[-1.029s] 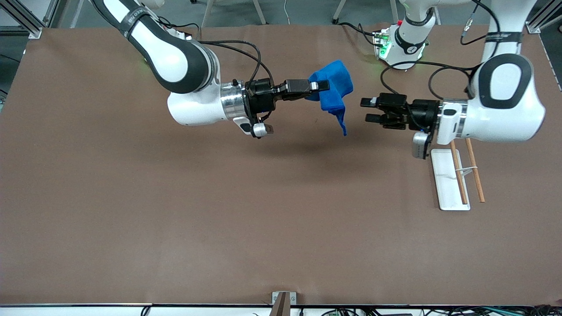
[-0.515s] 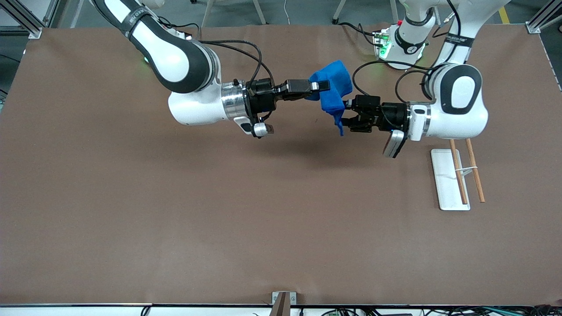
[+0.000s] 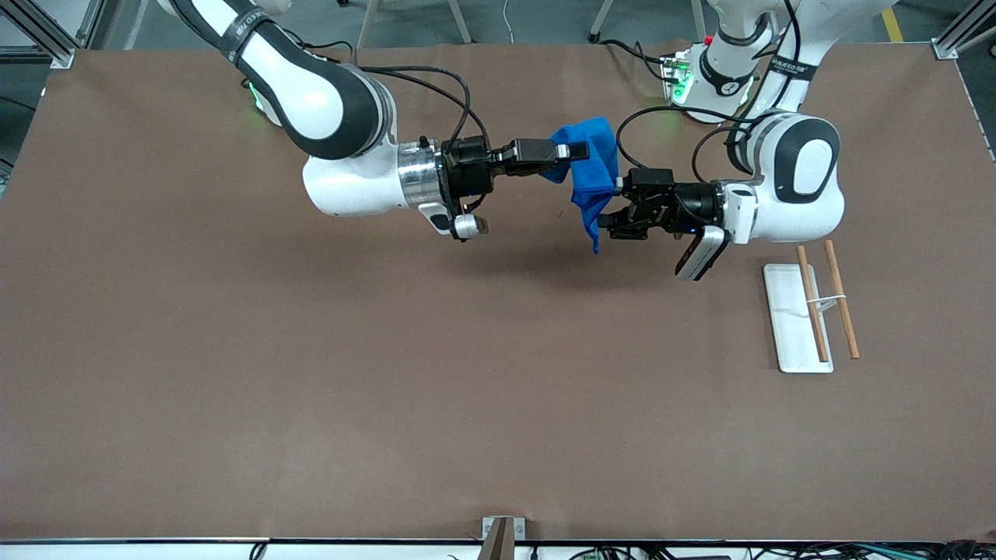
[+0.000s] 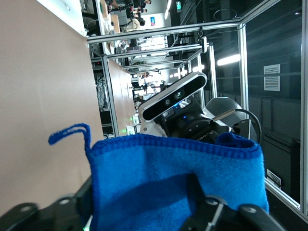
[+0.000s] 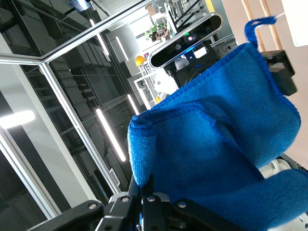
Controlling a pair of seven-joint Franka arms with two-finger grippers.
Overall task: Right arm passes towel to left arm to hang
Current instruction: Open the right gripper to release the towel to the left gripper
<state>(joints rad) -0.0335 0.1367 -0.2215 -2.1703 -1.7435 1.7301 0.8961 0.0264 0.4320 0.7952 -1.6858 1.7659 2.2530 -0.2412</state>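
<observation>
Hanging in the air over the table (image 3: 233, 373) midway between the two arms, the towel (image 3: 591, 167) is pinched at its upper fold by my right gripper (image 3: 574, 150), clamped tight, and droops with its long axis running down to a free corner. My left gripper (image 3: 615, 206) faces the right one head-on and has its fingers around that drooping part; they look partly drawn in, but I cannot tell if they have bitten yet. So the cloth lies straight ahead of the left tool. The rack (image 3: 801, 315) stands nearer the camera toward the left arm's end, with nothing in between.
</observation>
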